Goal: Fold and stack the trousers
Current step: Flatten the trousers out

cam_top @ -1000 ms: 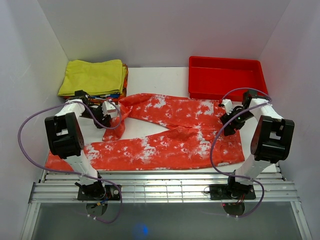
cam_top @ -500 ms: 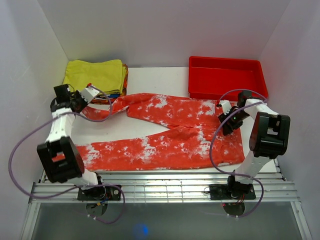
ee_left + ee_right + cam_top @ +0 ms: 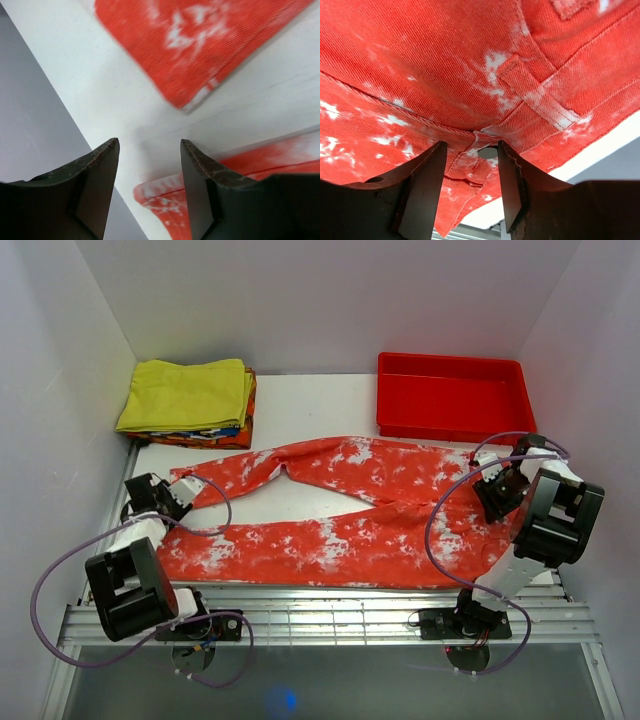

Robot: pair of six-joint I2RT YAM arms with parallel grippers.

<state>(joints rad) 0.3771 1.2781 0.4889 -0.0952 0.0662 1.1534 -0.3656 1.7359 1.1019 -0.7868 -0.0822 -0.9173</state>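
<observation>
Trousers (image 3: 380, 500) lay spread flat on the white table (image 3: 310, 405), waist at R, both legs running out to the L. Upper leg angled toward rear-L, lower leg ran along the near edge. They lay on the table, not in any container.

Red tray (image 3: 450, 425) sat rear-R, rigid w/ shallow walls. Trousers lay outside it, waist end near its front wall but apart from it. Rear-L: yellow garment (image 3: 185, 392), folded, topping a pile (image 3: 205, 437) of other folded cloth, orange & multicoloured edges showing underneath. Upper leg's cuff was near that pile, not touching.

L gripper (image 3: 188, 490) sat low over the table by the upper leg's cuff. Wrist view: jaws spread, bare table & end of the lower leg btwn them. Cuff corner lay beyond the tips, edge of the lower leg by the fingers (image 3: 200, 170).

R gripper (image 3: 484, 464) was down on the waist end. Wrist view: jaws part open over the waistband, button (image 3: 487, 153) showing btwn them. Cloth filled the frame, w/ belt loop & seams above.
</observation>
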